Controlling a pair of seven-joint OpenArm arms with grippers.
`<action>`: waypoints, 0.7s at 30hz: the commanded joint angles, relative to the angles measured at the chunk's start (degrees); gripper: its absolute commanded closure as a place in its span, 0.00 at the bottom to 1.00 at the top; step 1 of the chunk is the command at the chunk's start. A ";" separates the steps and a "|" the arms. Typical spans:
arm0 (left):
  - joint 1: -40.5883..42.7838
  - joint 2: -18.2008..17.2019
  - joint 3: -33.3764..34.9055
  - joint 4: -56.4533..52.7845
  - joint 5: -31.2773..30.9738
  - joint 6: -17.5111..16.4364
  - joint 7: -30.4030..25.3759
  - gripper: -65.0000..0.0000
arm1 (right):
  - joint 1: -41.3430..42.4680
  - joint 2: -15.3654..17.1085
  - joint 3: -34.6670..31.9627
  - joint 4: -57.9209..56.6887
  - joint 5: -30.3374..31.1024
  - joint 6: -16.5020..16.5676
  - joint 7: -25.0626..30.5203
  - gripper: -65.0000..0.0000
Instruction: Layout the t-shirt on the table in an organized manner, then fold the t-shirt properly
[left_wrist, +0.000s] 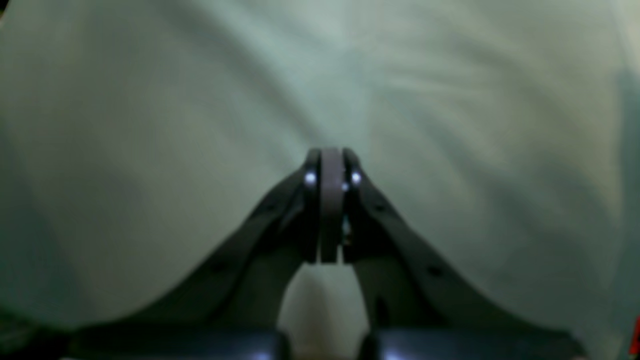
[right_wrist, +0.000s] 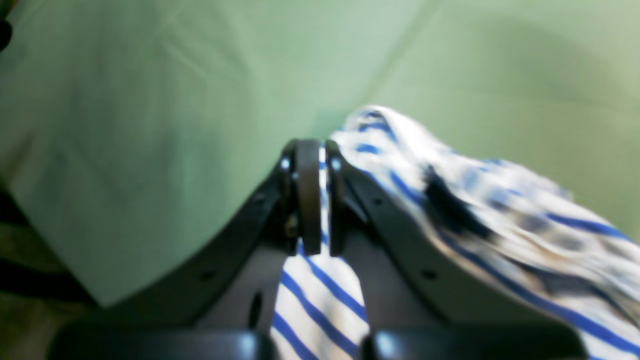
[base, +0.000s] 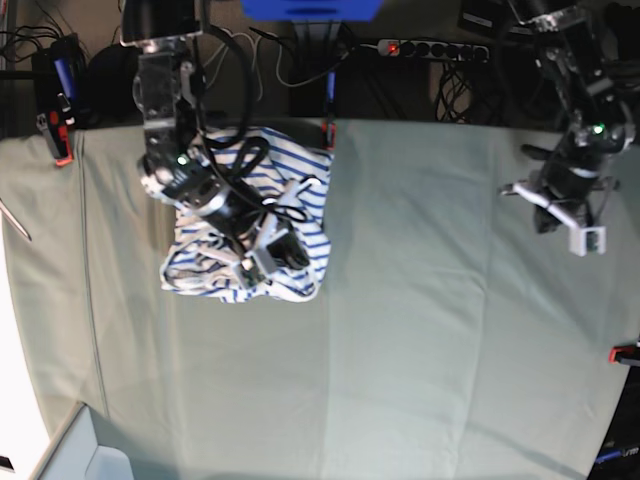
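While bunched, t-shirt (right_wrist: 320, 300) lies below right hand (right_wrist: 315, 160).

T-shirt (right_wrist: 320, 305): soft striped cloth. Counter (base: 440, 330): matt grey-green cloth covering, faintly creased. Fingers (left_wrist: 331, 210): matt dark plastic.

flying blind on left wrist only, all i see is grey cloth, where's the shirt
Observer: The t-shirt lies bunched near the table's far edge, on the other arm's side.
Operator: is the right gripper on it
Observer: No, the right gripper hovers above striped fabric with nearly closed jaws.
Operator: and my gripper, near the shirt at all
Observer: No, the left gripper hangs shut over bare cloth, well apart from the shirt.
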 joint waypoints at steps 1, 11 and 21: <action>0.19 -0.36 -1.08 1.42 -0.58 -0.43 -1.46 1.00 | 1.04 0.34 0.39 0.25 0.49 -0.17 0.84 0.86; 0.63 -0.36 -3.37 1.42 -0.67 -0.43 -1.20 1.00 | 2.80 0.43 0.30 -3.00 0.49 -0.17 0.84 0.61; -1.31 -0.27 -3.19 0.89 -0.67 -0.43 -1.20 1.00 | 2.80 1.84 0.30 -8.89 0.49 -0.17 1.11 0.62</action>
